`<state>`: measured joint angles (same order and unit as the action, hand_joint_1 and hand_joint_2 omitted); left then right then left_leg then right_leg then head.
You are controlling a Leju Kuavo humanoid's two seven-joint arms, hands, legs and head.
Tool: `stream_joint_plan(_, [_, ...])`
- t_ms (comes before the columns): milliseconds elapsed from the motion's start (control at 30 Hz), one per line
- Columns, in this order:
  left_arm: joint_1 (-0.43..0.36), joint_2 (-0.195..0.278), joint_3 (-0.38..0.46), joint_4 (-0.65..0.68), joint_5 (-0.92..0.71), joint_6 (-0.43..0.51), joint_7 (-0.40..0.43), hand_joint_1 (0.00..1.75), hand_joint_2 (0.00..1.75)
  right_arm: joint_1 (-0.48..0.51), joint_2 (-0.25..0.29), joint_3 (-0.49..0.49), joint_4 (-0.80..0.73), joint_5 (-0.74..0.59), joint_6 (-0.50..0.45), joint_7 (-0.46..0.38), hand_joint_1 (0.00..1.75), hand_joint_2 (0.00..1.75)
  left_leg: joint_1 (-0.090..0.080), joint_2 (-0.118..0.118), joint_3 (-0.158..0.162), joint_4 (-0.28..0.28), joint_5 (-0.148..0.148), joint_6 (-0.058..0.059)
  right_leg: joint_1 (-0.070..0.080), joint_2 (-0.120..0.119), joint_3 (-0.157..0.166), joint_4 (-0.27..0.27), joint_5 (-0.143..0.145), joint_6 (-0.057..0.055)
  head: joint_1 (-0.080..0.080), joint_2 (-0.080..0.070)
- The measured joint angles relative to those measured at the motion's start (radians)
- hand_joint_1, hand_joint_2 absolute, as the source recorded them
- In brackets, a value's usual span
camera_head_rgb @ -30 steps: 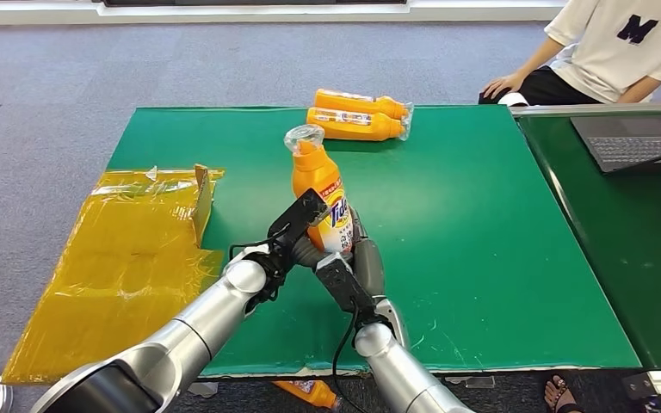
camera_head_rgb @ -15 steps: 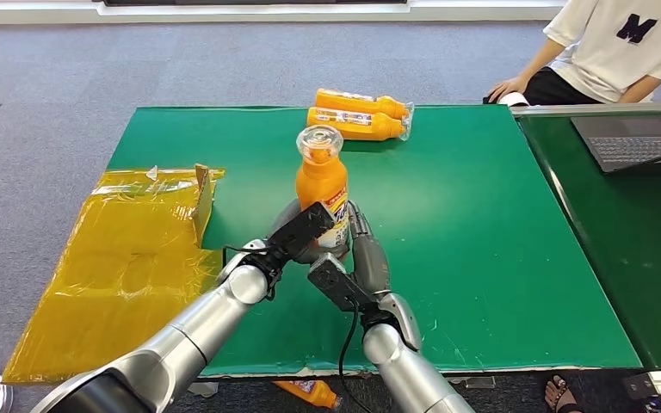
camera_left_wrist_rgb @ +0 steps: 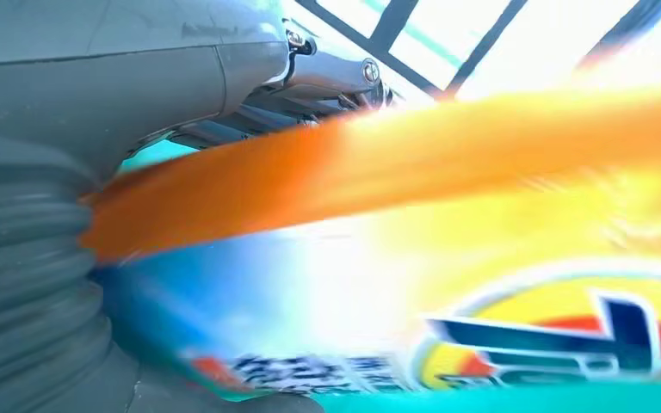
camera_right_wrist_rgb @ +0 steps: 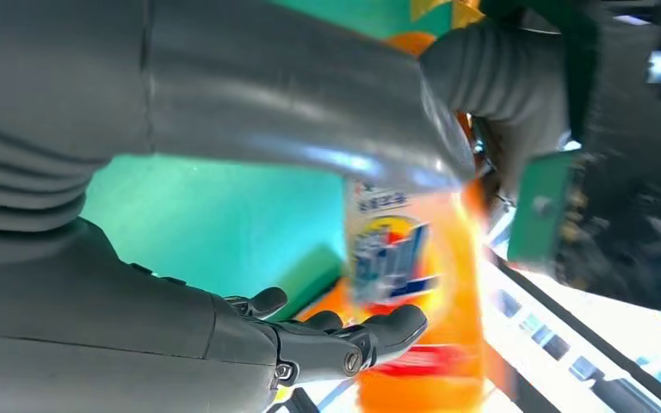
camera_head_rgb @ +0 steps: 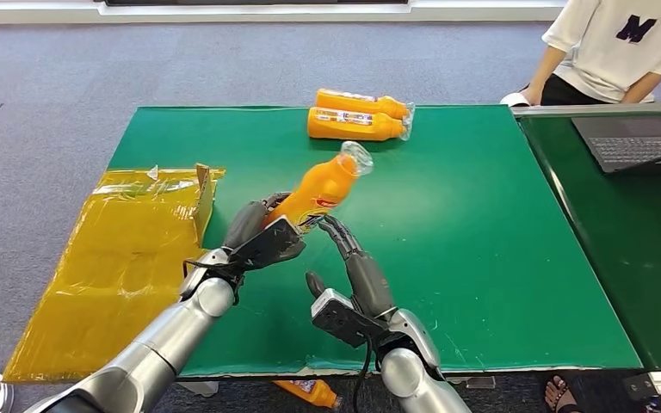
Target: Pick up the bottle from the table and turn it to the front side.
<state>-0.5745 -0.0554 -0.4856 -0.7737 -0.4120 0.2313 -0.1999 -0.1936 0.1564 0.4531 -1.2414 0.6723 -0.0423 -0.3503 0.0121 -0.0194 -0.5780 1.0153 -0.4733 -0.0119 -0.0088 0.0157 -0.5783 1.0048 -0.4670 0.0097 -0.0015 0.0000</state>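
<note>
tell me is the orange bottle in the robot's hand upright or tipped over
Tipped. In the head view the orange detergent bottle leans cap-end toward the far right, its base gripped by the left hand, above the green table.

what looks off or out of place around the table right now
An orange bottle lies on the floor under the table's near edge. Two more orange bottles lie on their sides at the far edge. The held Tide bottle is tilted in the left robot hand, not upright.
</note>
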Motion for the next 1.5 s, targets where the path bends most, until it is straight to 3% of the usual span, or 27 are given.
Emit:
stream_joint_plan(167, [0.041, 0.046, 0.054, -0.014, -0.089, 0.078, 0.008, 1.75, 1.75, 0.014, -0.027, 0.013, -0.036, -0.069, 0.032, -0.016, 0.0, 0.0, 0.0, 0.002, 0.0, 0.0, 0.0, 0.0, 0.0, 0.001, 0.0, 0.0, 0.0, 0.0, 0.0, 0.0])
stream_joint_plan(333, [0.133, 0.099, 0.16, -0.011, -0.291, 0.288, -0.011, 1.75, 1.75, 0.017, -0.043, 0.014, -0.024, -0.1, 0.016, -0.038, 0.0, 0.0, 0.0, 0.002, -0.001, 0.0, 0.0, 0.0, 0.001, 0.002, -0.002, 0.0, 0.0, -0.001, 0.0, 0.0])
stream_joint_plan(400, [0.166, 0.119, 0.205, -0.02, -0.354, 0.33, 0.002, 1.75, 1.75, 0.014, -0.044, 0.014, -0.019, -0.105, 0.014, -0.04, 0.0, 0.0, 0.0, 0.002, -0.001, 0.0, 0.0, 0.0, 0.001, 0.002, -0.003, 0.0, -0.001, -0.001, 0.0, 0.0])
stream_joint_plan(633, [0.243, 0.156, 0.322, -0.058, -0.407, 0.334, 0.015, 1.75, 1.75, 0.004, -0.044, 0.014, -0.015, -0.115, 0.014, -0.037, 0.0, 0.0, 0.001, 0.002, -0.002, 0.0, 0.0, 0.0, 0.001, 0.002, -0.003, 0.001, -0.001, -0.001, 0.0, 0.0])
stream_joint_plan(833, [0.263, 0.163, 0.364, -0.072, -0.414, 0.333, 0.012, 1.75, 1.75, 0.002, -0.044, 0.014, -0.015, -0.115, 0.015, -0.037, 0.0, 0.0, 0.0, 0.002, -0.002, 0.0, 0.0, 0.0, 0.0, 0.002, -0.003, 0.0, -0.001, -0.001, 0.0, 0.0])
stream_joint_plan(967, [0.27, 0.165, 0.377, -0.078, -0.42, 0.333, 0.01, 1.75, 1.75, 0.001, -0.044, 0.014, -0.015, -0.115, 0.015, -0.037, 0.0, 1.75, 0.0, 0.001, -0.002, 0.0, 0.0, 0.0, 0.0, 0.001, -0.003, 0.0, -0.001, -0.001, 0.0, 0.0])
stream_joint_plan(1200, [0.293, 0.173, 0.416, -0.096, -0.525, 0.38, 0.012, 1.75, 1.75, 0.0, -0.044, 0.013, -0.015, -0.122, 0.015, -0.034, 0.0, 1.75, 0.0, 0.002, -0.002, 0.0, 0.0, 0.0, 0.001, 0.001, -0.003, 0.001, -0.001, -0.001, 0.0, 0.0])
stream_joint_plan(1367, [0.322, 0.197, 0.464, -0.14, -0.827, 0.461, 0.083, 1.75, 1.75, -0.001, -0.044, 0.013, -0.014, -0.124, 0.019, -0.034, 0.0, 1.75, 0.001, 0.002, -0.002, 0.0, 0.0, 0.0, 0.001, 0.002, -0.003, 0.001, -0.001, -0.001, 0.0, 0.0])
stream_joint_plan(1500, [0.389, 0.208, 0.56, -0.213, -1.01, 0.465, 0.067, 1.75, 1.75, -0.002, -0.044, 0.013, -0.013, -0.132, 0.02, -0.043, 0.0, 1.75, 0.001, 0.003, -0.002, 0.0, -0.001, -0.001, 0.001, 0.003, -0.004, 0.001, -0.001, -0.001, 0.0, 0.0])
